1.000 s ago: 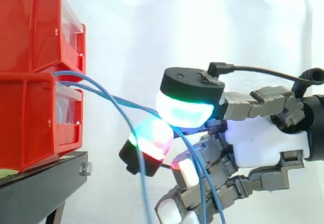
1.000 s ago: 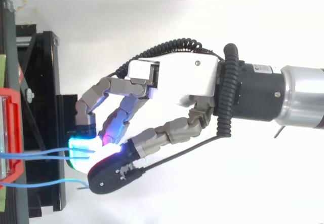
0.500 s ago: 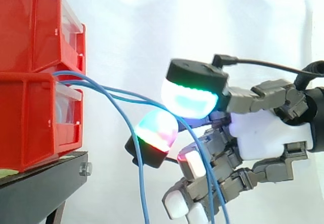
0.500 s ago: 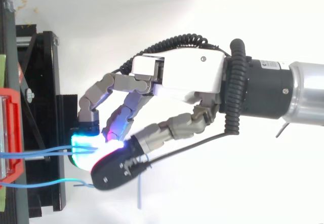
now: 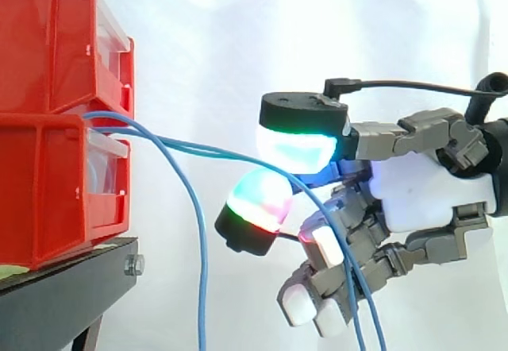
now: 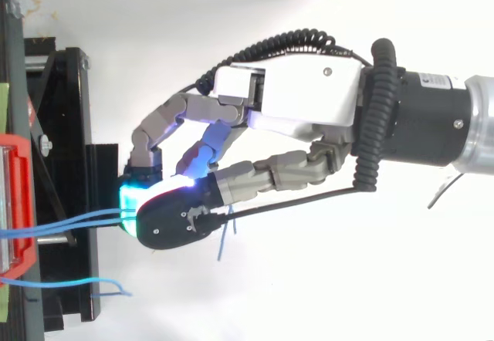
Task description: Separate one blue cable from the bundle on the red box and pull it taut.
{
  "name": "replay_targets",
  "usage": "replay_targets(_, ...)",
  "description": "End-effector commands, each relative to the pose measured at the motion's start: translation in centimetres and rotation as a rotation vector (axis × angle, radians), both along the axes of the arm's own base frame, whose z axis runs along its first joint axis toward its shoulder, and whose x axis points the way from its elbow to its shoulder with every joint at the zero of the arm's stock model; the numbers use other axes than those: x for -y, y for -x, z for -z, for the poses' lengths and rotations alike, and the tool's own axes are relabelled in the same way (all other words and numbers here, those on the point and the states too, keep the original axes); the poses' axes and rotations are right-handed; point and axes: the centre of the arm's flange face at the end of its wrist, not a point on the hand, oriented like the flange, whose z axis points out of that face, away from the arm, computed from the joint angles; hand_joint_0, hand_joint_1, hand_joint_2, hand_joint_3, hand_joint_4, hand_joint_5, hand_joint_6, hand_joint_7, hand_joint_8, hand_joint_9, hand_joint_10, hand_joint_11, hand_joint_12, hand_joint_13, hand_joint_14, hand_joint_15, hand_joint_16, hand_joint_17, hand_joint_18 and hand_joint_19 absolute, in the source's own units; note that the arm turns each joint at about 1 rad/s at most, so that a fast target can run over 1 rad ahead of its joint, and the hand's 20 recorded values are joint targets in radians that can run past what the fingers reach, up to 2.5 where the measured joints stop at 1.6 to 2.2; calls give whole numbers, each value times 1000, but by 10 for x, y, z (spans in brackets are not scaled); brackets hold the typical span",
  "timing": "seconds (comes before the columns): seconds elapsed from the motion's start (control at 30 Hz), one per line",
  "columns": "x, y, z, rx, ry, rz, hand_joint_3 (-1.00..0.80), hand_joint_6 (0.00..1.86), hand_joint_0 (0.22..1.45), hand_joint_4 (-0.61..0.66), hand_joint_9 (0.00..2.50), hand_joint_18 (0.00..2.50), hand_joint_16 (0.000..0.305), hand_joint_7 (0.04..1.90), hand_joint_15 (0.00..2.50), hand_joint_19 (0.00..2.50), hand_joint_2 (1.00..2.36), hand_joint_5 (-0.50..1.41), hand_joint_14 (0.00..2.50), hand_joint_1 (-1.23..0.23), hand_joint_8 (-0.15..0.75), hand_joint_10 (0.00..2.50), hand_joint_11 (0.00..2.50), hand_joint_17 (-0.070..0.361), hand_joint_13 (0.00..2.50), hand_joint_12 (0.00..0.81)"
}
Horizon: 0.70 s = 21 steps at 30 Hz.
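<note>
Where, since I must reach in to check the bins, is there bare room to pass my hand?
Free: above the blue cables, between the red bins and the robot hand. Crowded: below, where the robot hand pinches those cables and a loose cable hangs beside the black stand.

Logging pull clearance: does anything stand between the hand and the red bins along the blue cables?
Nothing visible: the blue cables span open air from the red bins to the hand, which pinches them.

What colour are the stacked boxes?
The boxes are red, clearest in the side view.
</note>
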Motion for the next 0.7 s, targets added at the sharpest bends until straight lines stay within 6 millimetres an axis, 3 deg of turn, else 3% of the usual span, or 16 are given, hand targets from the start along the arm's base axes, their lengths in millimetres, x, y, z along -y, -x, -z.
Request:
replay_targets(0.0, 4, 1, -2, 1, 13, 2, -269, 879, 574, 65, 1123, 725, 48, 841, 446, 521, 1011, -135, 17, -654, 229, 18, 558, 108, 864, 341)
replay_targets(0.27, 6, 0, -5, 2, 17, 5, -306, 901, 603, 57, 1054, 704, 42, 822, 454, 525, 1012, -157, 19, -763, 202, 20, 588, 95, 837, 313)
replay_targets(0.47, 1, 0, -4, -1, 24, -1, -405, 898, 590, 68, 1087, 710, 42, 815, 456, 528, 1007, -150, 19, -719, 203, 19, 592, 95, 842, 312)
replay_targets(0.67, -2, 0, -5, -1, 23, -2, -346, 898, 620, 23, 1088, 716, 41, 857, 444, 521, 1011, -147, 18, -759, 197, 20, 592, 93, 845, 315)
